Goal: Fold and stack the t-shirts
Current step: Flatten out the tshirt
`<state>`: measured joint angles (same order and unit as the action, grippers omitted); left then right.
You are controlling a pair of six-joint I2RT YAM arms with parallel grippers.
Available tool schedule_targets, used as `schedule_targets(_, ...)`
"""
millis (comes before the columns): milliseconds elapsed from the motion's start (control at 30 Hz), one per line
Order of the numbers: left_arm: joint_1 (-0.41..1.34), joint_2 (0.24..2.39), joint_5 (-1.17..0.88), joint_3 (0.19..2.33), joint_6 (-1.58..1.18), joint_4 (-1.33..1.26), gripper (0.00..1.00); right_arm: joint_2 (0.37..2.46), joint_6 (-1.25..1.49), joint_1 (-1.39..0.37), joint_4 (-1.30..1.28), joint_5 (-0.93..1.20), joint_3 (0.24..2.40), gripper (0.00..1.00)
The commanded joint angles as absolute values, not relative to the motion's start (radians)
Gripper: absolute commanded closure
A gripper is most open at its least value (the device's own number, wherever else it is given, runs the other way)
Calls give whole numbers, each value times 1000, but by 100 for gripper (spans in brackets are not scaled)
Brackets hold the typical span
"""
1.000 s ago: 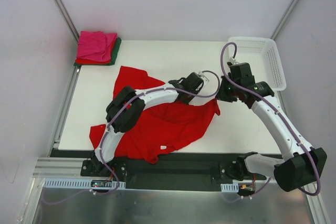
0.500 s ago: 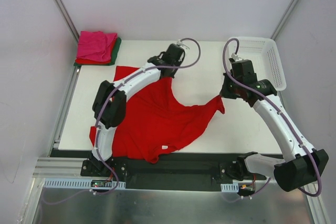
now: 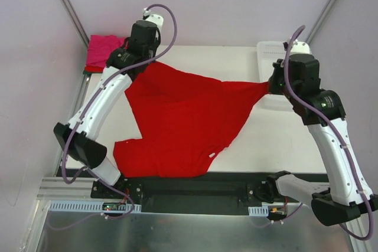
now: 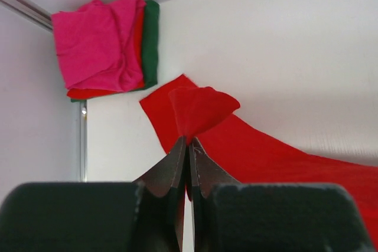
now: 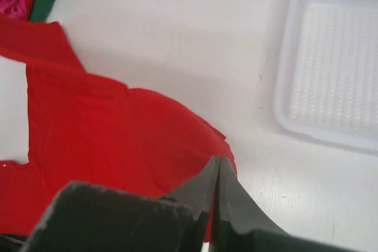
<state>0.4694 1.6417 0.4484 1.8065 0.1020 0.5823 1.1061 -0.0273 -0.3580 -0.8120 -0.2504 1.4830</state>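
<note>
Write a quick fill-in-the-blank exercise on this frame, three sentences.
The left gripper and right gripper both pinch a t-shirt coloured ____.
The folded stack has a dark ____ layer at the bottom.
The white basket sits on the robot's ____ side.
Missing words: red; green; right.

bright red t-shirt (image 3: 183,122), pink-red-green stack (image 4: 100,42), white basket (image 5: 331,63)
</note>
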Motion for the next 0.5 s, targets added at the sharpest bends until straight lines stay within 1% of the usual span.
schedule_targets(0, 469, 1505, 515, 1876, 121, 684, 98, 1055, -106, -357, -827, -367, 1623, 99)
schedule_targets(100, 471, 1428, 488, 1943, 84, 768, 99, 1020, -136, -359, -813, -379, 1661, 99)
schedule_targets(467, 474, 1105, 338, 1965, 3, 815, 100, 835, -222, -359, -750, -296, 1761, 99)
